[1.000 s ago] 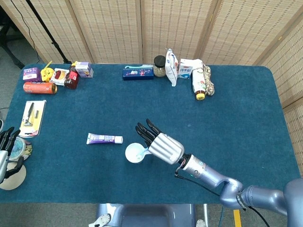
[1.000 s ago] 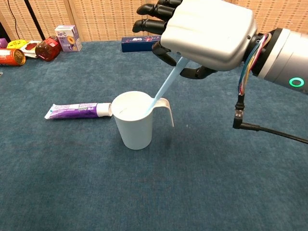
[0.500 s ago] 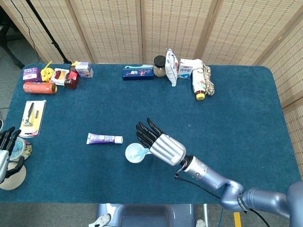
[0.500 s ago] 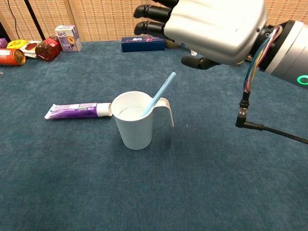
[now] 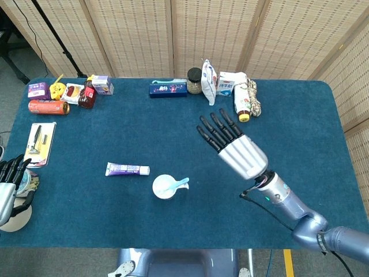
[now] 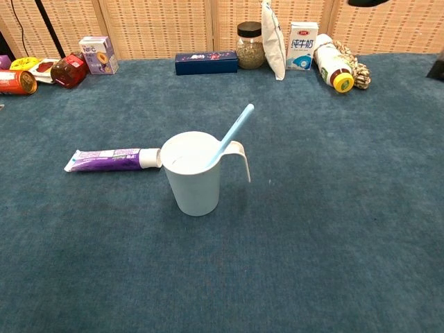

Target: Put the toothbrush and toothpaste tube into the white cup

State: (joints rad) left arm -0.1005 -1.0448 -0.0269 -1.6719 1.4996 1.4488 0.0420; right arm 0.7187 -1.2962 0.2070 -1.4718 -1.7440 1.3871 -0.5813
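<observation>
Near the bench's (image 5: 300,115) middle, your toothbrush (image 6: 231,134) leans inside the white cup (image 6: 193,173); the toothpaste tube (image 6: 111,159) lies just to its left. Your right hand (image 5: 233,145) hovers empty, fingers (image 5: 212,134) spread. Your left hand (image 5: 10,179) sits at the bench's edge; its fingers' state is unclear.

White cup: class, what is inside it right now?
A light blue toothbrush stands in the white cup, leaning on its rim. Its lower end is hidden by the cup wall.
</observation>
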